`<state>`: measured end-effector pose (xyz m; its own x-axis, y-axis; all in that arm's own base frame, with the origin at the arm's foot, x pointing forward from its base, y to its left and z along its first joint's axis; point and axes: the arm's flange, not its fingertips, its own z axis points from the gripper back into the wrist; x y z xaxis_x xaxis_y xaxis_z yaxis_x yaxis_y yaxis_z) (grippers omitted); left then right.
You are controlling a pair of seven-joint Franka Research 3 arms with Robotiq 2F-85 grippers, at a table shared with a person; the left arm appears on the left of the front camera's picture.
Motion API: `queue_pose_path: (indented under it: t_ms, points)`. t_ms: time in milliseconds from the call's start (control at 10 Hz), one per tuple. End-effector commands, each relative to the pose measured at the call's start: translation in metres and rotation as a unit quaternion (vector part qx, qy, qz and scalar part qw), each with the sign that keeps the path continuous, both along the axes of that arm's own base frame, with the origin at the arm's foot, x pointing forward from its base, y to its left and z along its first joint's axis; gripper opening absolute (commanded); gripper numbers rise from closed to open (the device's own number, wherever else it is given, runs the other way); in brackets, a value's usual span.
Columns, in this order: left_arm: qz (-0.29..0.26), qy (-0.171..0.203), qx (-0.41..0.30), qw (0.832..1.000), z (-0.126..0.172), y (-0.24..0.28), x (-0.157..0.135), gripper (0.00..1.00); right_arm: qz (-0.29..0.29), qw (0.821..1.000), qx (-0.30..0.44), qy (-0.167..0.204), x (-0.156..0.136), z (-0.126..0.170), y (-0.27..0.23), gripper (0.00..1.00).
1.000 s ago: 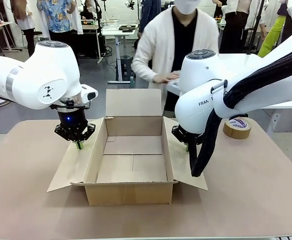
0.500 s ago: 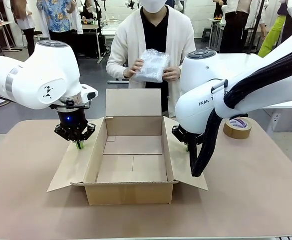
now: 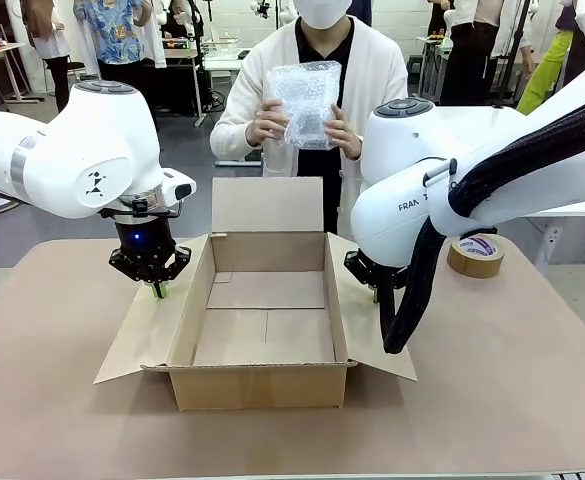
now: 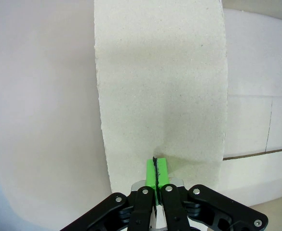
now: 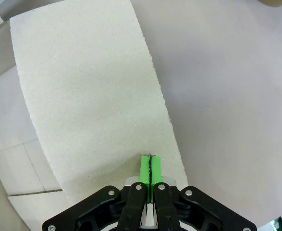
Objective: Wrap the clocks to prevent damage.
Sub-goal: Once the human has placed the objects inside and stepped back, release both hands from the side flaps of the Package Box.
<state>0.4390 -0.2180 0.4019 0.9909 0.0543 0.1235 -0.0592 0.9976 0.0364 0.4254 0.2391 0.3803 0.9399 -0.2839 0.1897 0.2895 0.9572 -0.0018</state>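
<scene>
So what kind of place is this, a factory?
Probably a robot lab or workshop, not a home: white robot arms flank a cardboard box on the table, a person holds a bubble-wrapped bundle, and more work tables and people stand behind.

The cardboard box [image 3: 262, 385] is plain brown; its flap [image 4: 160, 72] looks paler and finely speckled in the wrist views. The surface [image 3: 512, 390] is a dull pinkish beige. The bubble-wrapped bundle [image 3: 307, 100] is clear and whitish, dimpled all over. The person's cardigan [image 3: 382, 70] is cream, worn over a black top [image 3: 317, 165]. The tape roll [image 3: 475, 256] is tan, its label white with purple print. The left arm [image 3: 72, 160] and right arm [image 3: 402, 200] are glossy white. The left pincer [image 4: 155, 163] and right pincer [image 5: 150, 159] are black with bright green pads [image 4: 161, 172]. A blue light [image 3: 138, 238] glows above the left pincer.
</scene>
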Motion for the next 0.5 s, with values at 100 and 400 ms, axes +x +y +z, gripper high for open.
queue_pose_path:
  t_ms: [100,400]
  points:
    - [-0.001,0.003,0.004,1.0,-0.0007,0.0004,0.0003,0.0,0.0,1.0,-0.002,0.0,-0.0001,-0.0005,-0.0002,0.01]
    - [-0.001,0.003,0.004,1.0,-0.0007,0.0004,0.0003,0.0,0.0,1.0,-0.002,0.0,-0.0001,-0.0005,-0.0002,0.01]
